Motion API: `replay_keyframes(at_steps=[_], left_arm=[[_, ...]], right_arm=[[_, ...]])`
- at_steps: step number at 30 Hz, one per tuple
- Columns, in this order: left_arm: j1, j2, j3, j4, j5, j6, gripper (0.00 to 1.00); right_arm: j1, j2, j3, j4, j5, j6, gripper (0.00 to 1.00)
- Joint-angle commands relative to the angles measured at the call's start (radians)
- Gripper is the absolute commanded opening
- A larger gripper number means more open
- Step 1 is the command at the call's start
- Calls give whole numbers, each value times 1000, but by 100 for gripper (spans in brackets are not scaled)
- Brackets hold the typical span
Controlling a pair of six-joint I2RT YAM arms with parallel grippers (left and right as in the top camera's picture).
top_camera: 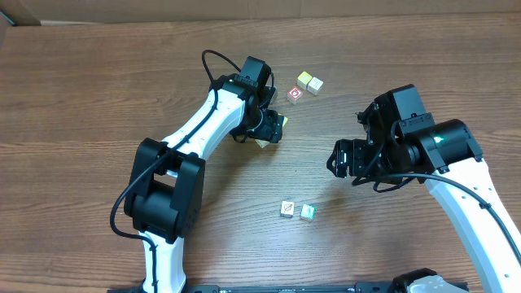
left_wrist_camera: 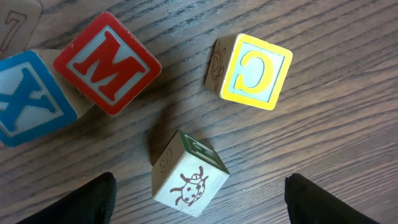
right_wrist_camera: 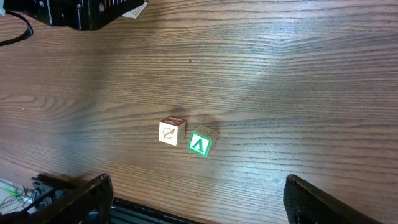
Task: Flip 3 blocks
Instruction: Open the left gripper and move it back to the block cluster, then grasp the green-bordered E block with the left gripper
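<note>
A white-faced block with a ladybug drawing (left_wrist_camera: 189,180) lies on the table between the fingers of my left gripper (left_wrist_camera: 199,180), which is open and touches neither side of it. This block looks tilted and shows a green-rimmed face on one side. In the overhead view the left gripper (top_camera: 273,129) hangs over it at the table's middle back. Another white block with a thin line mark (right_wrist_camera: 171,132) and a teal block with a white letter (right_wrist_camera: 199,144) sit side by side nearer the front (top_camera: 287,208) (top_camera: 308,212). My right gripper (right_wrist_camera: 198,182) is open and empty, raised to their right (top_camera: 340,159).
A yellow C block (left_wrist_camera: 249,71), a red M block (left_wrist_camera: 107,62) and a blue X block (left_wrist_camera: 28,102) lie just beyond the ladybug block. The overhead view shows a red block (top_camera: 295,95) and two pale yellow ones (top_camera: 308,81) at the back.
</note>
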Motion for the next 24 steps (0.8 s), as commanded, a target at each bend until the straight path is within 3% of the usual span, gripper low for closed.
replay_keyframes(at_steps=[1, 15, 20, 24], left_arm=[[6, 28, 20, 2, -13, 48, 78], [8, 129, 35, -8, -19, 52, 60], [8, 129, 69, -46, -29, 52, 34], [11, 129, 84, -71, -29, 51, 28]], right_arm=[[6, -2, 2, 0, -12, 10, 88], [6, -2, 2, 0, -19, 10, 87], [6, -2, 2, 0, -19, 10, 87], [6, -2, 2, 1, -18, 10, 88]])
